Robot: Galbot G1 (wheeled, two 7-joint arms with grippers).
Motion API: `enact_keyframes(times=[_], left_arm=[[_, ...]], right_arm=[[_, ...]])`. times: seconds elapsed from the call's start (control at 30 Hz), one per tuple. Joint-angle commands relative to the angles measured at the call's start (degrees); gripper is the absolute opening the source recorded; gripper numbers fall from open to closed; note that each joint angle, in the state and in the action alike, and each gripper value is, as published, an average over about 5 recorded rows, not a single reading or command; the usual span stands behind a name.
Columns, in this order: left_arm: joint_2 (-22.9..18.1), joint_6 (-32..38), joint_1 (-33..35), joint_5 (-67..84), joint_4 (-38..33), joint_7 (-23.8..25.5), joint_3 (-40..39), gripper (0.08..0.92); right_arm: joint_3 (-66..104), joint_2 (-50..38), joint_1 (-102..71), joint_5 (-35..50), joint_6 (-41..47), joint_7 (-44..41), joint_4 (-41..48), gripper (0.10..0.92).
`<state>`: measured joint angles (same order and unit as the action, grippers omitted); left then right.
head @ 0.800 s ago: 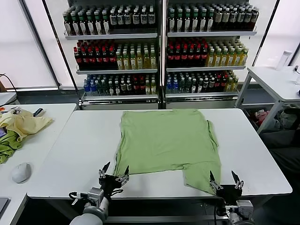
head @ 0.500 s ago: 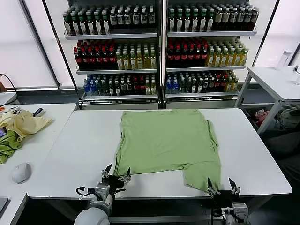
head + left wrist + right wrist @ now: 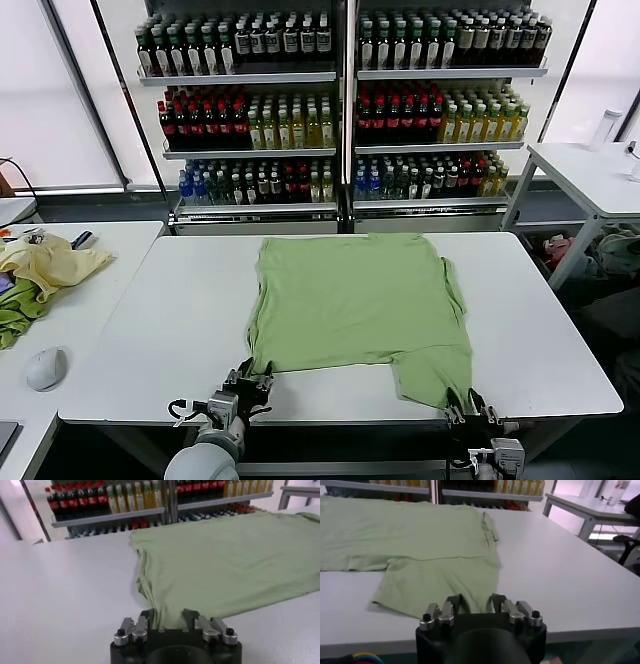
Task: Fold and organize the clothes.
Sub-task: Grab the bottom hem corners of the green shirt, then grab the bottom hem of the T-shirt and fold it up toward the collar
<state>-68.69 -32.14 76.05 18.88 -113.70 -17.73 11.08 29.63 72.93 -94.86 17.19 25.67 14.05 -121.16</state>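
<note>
The light green polo shirt [image 3: 355, 300] lies spread flat on the white table [image 3: 150, 330], with a flap hanging toward the near right corner. My left gripper [image 3: 251, 381] is low at the shirt's near left corner. In the left wrist view its fingers [image 3: 146, 616] stand apart with the hem [image 3: 167, 615] between them. My right gripper [image 3: 466, 404] is at the flap's near edge. In the right wrist view its fingers [image 3: 453, 601] also stand apart, astride the cloth's edge [image 3: 475, 602]. The collar, buttons and patch are hidden.
A side table at the left carries a pale yellow garment [image 3: 45, 262], a darker green cloth [image 3: 15, 315] and a mouse [image 3: 45, 367]. Drink shelves [image 3: 340, 100] stand behind. Another white table [image 3: 590, 170] is at the far right.
Both grippers have come down to the shirt's near edge. Their fingers have narrowed from wide open and now have cloth between them.
</note>
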Motion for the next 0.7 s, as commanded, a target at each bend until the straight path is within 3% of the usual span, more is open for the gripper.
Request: enact_keyframes(times=[0.03, 0.13, 0.27, 0.5, 0.7], left_arm=[[0.3, 0.6, -0.1, 3.0, -0.1, 0.4, 0.1, 0.282], [0.6, 2.5, 0.1, 3.7, -1.1, 1.1, 0.5, 0.196], [1.8, 5.0, 0.6, 4.2, -3.6, 2.0, 1.3, 0.116], [4.5, 7.1, 0.5, 5.2, -7.2, 3.1, 3.0, 0.107], [6.7, 7.6, -3.0, 6.6, -5.7, 4.1, 2.7, 0.107]], right_arm=[[0.2, -0.2, -0.2, 2.0, -0.7, -0.5, -0.1, 0.215], [1.0, -0.9, -0.1, 2.1, -2.8, -1.6, -1.1, 0.146], [2.3, -2.4, 0.1, 2.4, -5.9, -3.3, -3.4, 0.125], [3.7, -5.2, 3.1, 4.2, -8.6, -4.4, -5.3, 0.125], [3.5, -7.9, 9.6, 6.9, -8.5, -4.2, -2.1, 0.125]])
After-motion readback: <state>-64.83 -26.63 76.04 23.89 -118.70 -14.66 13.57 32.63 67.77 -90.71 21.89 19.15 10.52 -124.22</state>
